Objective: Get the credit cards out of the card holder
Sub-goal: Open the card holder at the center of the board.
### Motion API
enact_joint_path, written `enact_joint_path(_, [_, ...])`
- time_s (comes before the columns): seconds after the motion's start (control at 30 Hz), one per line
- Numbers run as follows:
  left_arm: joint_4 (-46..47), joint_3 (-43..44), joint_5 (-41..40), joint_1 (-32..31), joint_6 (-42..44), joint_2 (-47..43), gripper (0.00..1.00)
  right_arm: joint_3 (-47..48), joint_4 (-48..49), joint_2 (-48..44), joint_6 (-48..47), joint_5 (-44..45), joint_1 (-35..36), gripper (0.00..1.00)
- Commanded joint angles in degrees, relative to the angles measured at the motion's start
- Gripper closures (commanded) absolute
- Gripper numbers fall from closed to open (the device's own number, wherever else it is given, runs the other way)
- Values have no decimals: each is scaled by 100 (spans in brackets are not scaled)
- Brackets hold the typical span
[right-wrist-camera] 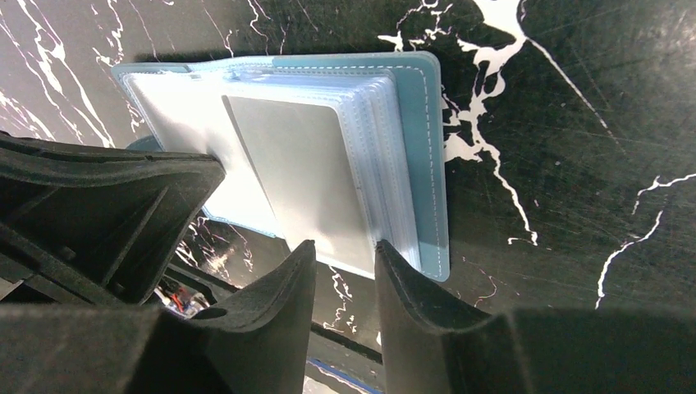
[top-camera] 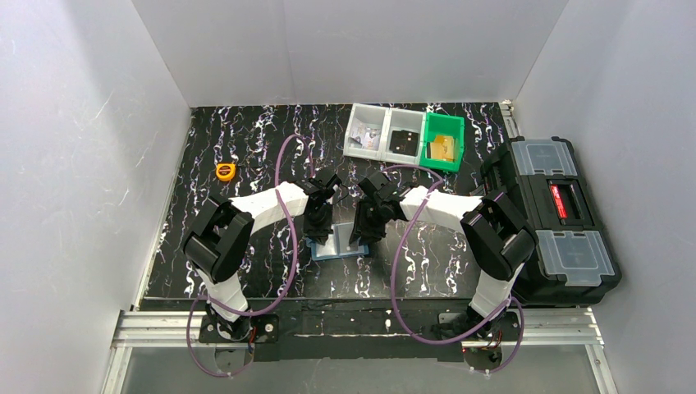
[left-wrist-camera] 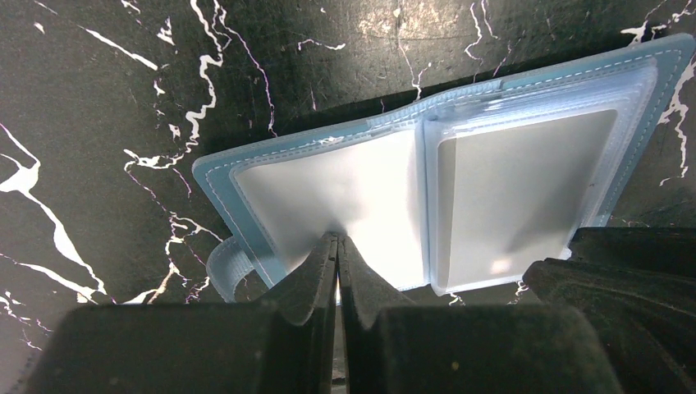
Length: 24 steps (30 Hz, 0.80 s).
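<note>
Dusty-blue card holder lies open on the black marbled table, near the front edge and between the two arms. In the top external view the left claw and right claw are both down at it, too small there to read their state. Left wrist view: the left claw has its fingers together, tips bearing on the middle of the card holder's left leaf; whether a thin sleeve is nipped between them cannot be told. Right wrist view: the right claw has its fingers apart, straddling the near edge of the top grey card in its clear sleeve, not closed on it. Judgement: the step in hand is bracing the holder and lining up on the first card; no card appears to be out. The next move calls for closing on the card's edge alone, not the sleeve, then drawing it out while the left claw pins the holder. The number of cards in the stacked sleeves and the side each sleeve opens cannot be made out.
</note>
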Motion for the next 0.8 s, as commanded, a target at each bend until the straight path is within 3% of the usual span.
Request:
enact_joint_path(0.0, [-122,-115,-43,5,68,126,98,193,13,11,-34,-122,12,59])
enact_joint_path(0.77, [0,-154,265,7,127,-64,99,666,57,10,93,-741,90,40])
